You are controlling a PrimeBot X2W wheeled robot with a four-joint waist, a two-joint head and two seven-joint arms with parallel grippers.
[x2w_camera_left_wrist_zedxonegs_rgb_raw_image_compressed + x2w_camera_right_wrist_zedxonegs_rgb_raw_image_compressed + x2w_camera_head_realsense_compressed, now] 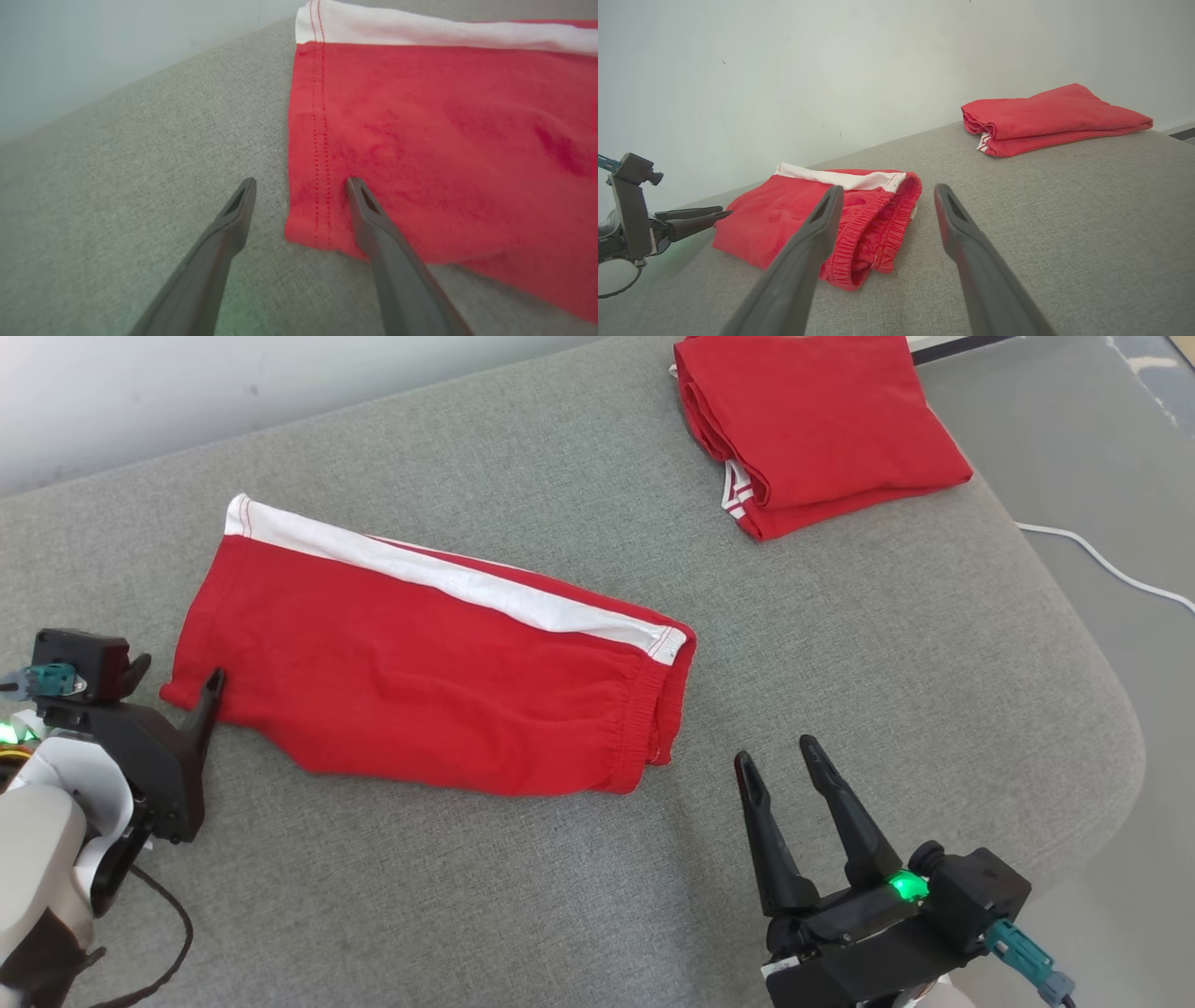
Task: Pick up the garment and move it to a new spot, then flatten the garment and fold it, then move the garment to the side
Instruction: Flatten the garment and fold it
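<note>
Bare, lab-like room: grey upholstered platform, plain white wall, cable across floor.

Matt red cloth garment with white band; coarse grey woven fabric surface beneath

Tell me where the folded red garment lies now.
In the head view the folded red garment lies at the top right of the grey surface, apart from the red shorts in the middle.

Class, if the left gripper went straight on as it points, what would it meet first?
The red shorts: the left gripper straddles their hem, jaws open; its height above them is unclear.
</note>
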